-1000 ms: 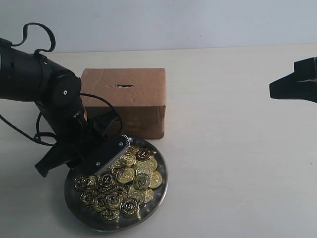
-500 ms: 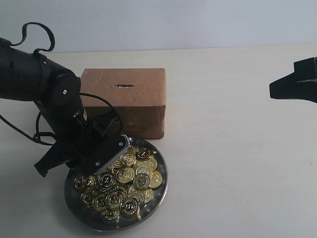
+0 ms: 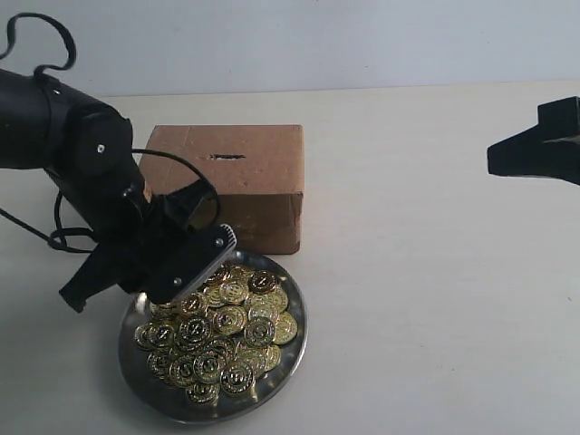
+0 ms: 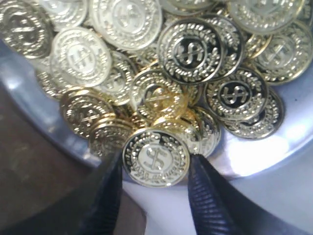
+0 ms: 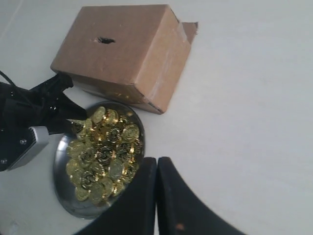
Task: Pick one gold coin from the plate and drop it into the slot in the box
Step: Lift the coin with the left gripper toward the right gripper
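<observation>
Coin gripped by its rim in our partly open left tool, over the plate near the bench's front edge, so, we judge, it can enter the box slot behind edge-first.

The left arm was a bulky matt black casing with rounded joints and a small pale screw head on its side. Thin black cables looped around it. A black block with small silver screws sat at the wrist. Its jaws were black and finely ribbed inside. The right arm was an angular black wedge with smooth, glossy black jaws.
</observation>
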Controlling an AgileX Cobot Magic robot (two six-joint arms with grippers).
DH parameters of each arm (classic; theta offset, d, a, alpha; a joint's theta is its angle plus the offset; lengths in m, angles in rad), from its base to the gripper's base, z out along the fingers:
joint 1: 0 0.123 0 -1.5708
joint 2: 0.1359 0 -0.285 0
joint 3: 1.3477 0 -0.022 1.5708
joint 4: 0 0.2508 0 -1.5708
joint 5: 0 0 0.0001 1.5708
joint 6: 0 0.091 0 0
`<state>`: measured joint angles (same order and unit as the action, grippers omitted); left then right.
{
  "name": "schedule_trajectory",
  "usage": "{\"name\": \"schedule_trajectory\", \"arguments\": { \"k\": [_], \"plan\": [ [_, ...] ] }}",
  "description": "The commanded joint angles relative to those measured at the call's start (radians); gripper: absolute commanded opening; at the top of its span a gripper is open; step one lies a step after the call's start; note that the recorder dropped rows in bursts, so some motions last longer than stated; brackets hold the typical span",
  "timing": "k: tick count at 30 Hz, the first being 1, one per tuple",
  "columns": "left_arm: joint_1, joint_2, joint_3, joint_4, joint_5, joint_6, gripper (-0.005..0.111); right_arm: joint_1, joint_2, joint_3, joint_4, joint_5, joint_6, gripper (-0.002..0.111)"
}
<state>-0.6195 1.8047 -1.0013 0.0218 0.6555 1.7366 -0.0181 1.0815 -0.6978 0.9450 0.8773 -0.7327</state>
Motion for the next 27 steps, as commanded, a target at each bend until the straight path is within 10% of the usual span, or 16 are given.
{"name": "schedule_trajectory", "arguments": {
  "k": [1, 18, 27],
  "plan": [
    [0.001, -0.094, 0.002, -0.014, 0.007, -0.078, 0.039, 0.065, 0.002, 0.082, 0.180, -0.010, -0.143, 0.000],
    [0.001, -0.315, 0.002, -0.277, 0.060, -0.176, 0.039, 0.540, 0.334, 0.106, 0.799, -0.328, -0.472, 0.001],
    [0.001, -0.336, 0.002, -0.353, 0.116, -0.176, 0.039, 0.614, 0.490, -0.062, 0.799, -0.224, -0.441, 0.050]
  ]
}}
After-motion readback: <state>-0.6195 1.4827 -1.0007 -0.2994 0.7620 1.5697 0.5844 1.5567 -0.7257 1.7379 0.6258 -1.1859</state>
